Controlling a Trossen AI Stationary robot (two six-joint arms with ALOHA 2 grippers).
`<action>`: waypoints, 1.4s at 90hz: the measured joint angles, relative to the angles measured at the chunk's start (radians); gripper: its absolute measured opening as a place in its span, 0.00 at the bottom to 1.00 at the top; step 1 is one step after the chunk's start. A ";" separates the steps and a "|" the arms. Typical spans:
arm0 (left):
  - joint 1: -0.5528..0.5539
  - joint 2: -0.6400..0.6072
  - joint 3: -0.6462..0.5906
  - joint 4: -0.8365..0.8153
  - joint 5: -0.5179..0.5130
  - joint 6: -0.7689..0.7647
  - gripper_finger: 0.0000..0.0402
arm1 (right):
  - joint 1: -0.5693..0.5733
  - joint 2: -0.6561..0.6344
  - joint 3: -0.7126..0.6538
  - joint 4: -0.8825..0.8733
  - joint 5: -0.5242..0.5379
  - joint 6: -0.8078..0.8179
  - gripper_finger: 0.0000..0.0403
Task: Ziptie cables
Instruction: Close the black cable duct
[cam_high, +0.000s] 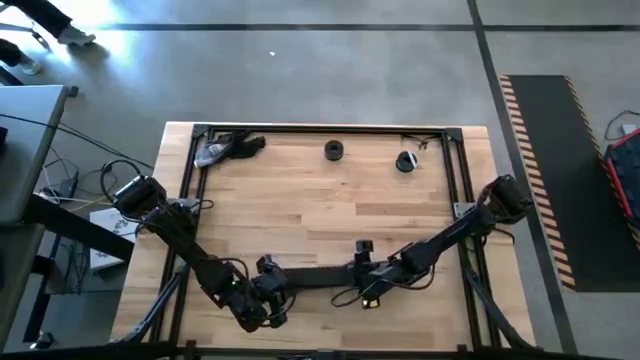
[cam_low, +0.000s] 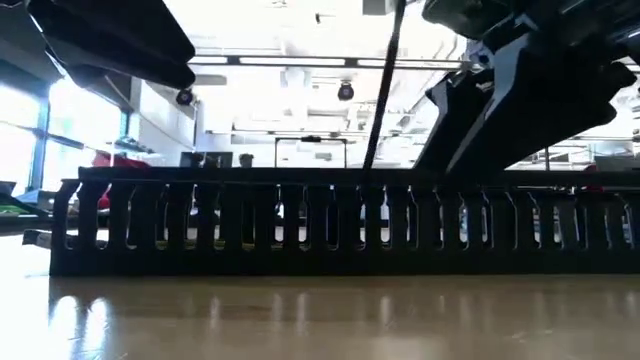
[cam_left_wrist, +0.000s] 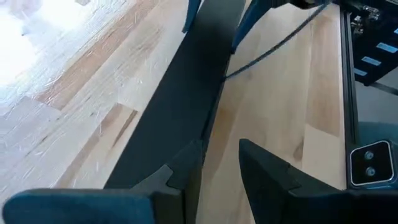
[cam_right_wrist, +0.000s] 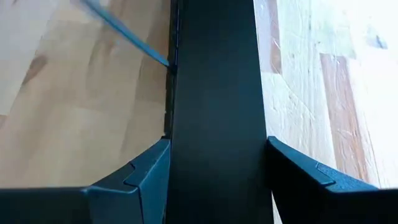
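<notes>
A long black slotted channel (cam_high: 320, 272) stands on the wooden table (cam_high: 330, 200) near its front edge, resting on its lower side (cam_low: 330, 262). My right gripper (cam_high: 372, 278) is at the channel's right end, with the channel (cam_right_wrist: 214, 74) filling the gap between its fingers. My left gripper (cam_high: 265, 295) is open at the channel's left end. The channel (cam_left_wrist: 180, 93) runs beside one of its fingers (cam_left_wrist: 186, 165), and bare wood shows in the gap. I cannot tell whether that finger touches it. The cables do not show plainly in any view. My right gripper has the channel between its two fingers (cam_right_wrist: 152, 171), one on each long side (cam_right_wrist: 177, 155), near the channel's right end. The fingers slant down from above and stand on either side of the channel. The channel stays level on the table.
A thin dark line (cam_low: 382, 80) rises from the channel's top. A pale grey and black heap (cam_high: 222, 150) lies at the far left corner, and two small black round parts (cam_high: 333, 150) (cam_high: 405, 161) lie near the far edge. A black frame (cam_high: 320, 128) rims the table.
</notes>
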 joint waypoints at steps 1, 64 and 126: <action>0.000 0.000 0.000 0.000 0.000 0.000 0.22 | 0.000 0.000 0.000 0.001 -0.001 -0.001 0.50; -0.006 0.035 0.000 -0.027 0.060 -0.039 0.22 | -0.026 0.013 0.014 0.027 -0.109 -0.012 0.50; -0.022 0.078 0.000 -0.020 0.099 -0.106 0.22 | -0.034 0.012 0.014 0.024 -0.126 -0.043 0.50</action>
